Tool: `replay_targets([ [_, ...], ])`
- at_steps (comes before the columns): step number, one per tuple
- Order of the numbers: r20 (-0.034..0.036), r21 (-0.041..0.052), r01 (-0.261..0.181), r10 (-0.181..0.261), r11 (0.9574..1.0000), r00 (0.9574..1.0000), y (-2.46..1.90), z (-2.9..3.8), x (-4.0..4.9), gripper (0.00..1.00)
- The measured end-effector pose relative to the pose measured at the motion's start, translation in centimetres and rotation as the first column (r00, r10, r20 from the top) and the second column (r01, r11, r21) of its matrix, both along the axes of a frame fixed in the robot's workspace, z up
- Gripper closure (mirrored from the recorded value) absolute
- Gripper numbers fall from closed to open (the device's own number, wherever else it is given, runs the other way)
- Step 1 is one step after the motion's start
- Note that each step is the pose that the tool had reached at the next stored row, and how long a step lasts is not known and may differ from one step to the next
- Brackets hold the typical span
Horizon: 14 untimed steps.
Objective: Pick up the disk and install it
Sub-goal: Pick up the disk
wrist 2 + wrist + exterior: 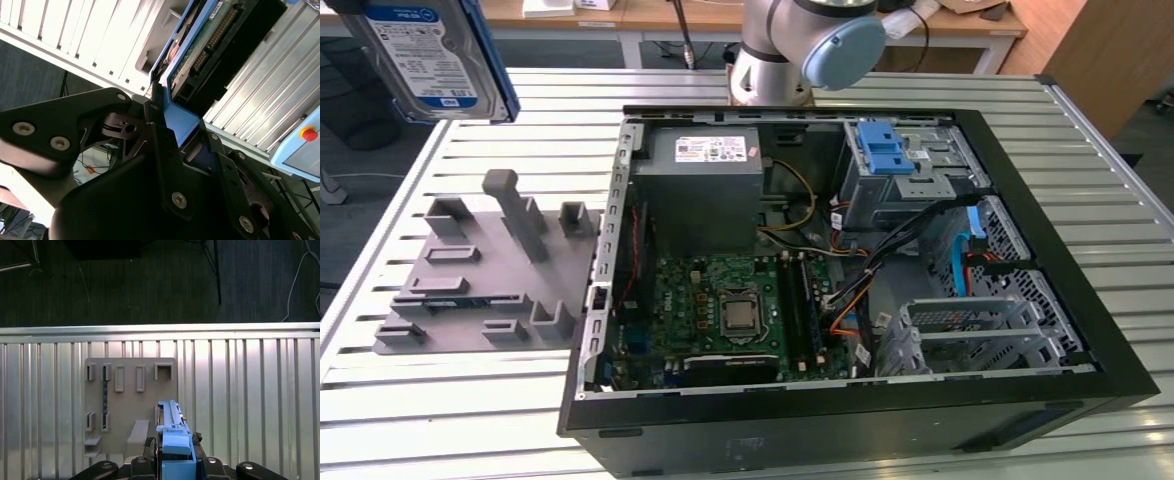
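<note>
The disk (430,58), a silver drive with a white-and-blue label in a blue bracket, hangs tilted in the air at the exterior view's upper left, above the grey slotted holder (487,270). In the second wrist view my gripper (182,122) is shut on the blue bracket at one end of the disk (200,47), whose green circuit-board underside faces the camera. The first wrist view looks straight down past my gripper (175,460) and the disk (172,425) onto the holder (130,400). A black finger (150,442) shows on each side of the bracket.
An open black computer case (1047,230) lies on the slatted metal table (454,400), to the exterior view's right of the holder. Inside are a grey power supply (707,190), a motherboard (734,310) and a metal drive cage with a blue latch (883,150). The arm's base (787,50) stands behind the case.
</note>
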<state>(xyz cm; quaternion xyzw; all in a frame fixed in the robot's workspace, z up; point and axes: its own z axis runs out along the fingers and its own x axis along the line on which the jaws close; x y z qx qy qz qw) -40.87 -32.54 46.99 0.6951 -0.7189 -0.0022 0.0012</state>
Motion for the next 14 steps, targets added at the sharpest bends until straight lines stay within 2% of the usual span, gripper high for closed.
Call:
replay_targets([
  [14, -0.0001, -0.0001, 0.000, 0.000, 1.0000, 1.0000, 0.00, 0.00, 0.82, 0.64],
])
